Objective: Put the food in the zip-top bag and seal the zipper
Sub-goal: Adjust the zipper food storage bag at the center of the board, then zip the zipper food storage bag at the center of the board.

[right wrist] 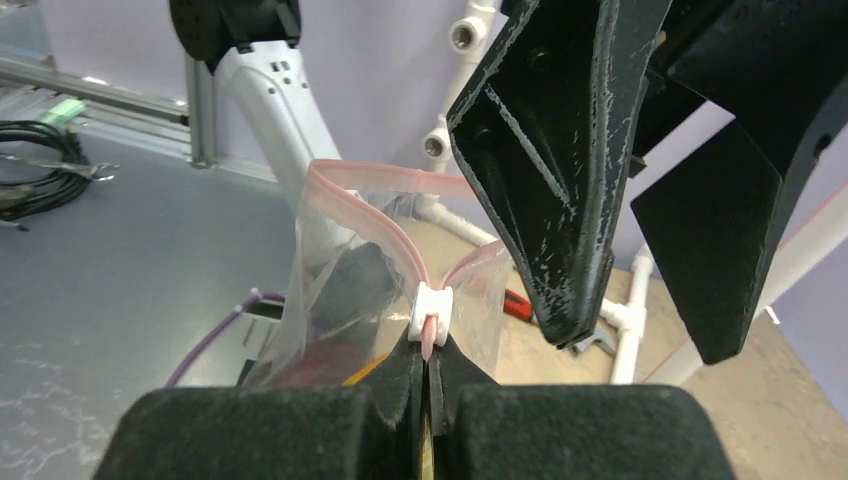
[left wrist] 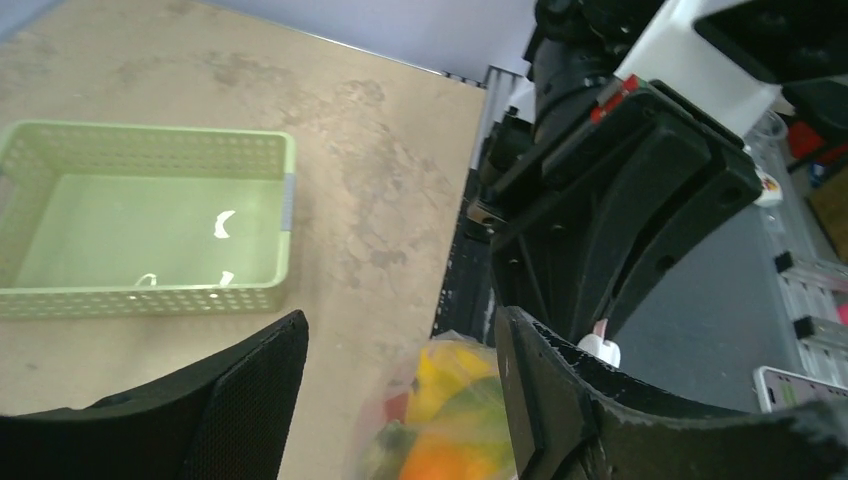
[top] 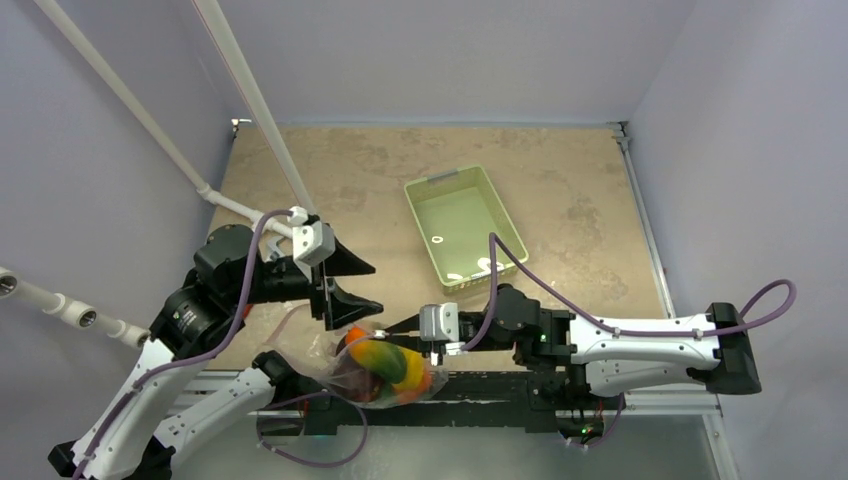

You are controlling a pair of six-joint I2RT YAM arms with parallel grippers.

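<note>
Zip-top bag (top: 300, 360), zipper (right wrist: 390, 176) between right fingers (right wrist: 300, 430)

Left wrist view's bottom edge cuts your blurred orange-and-yellow plastic food (left wrist: 455, 420), its left edge the pale green plastic basket (left wrist: 150, 300). The black right gripper (right wrist: 430, 365) hides one end of the pink zipper strip (right wrist: 370, 205).

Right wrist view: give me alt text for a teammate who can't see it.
The right gripper is shut on the pink zipper just below its white slider tab; beyond, the mouth of the clear zip-top bag loops open. The left gripper hangs open at upper right.
</note>
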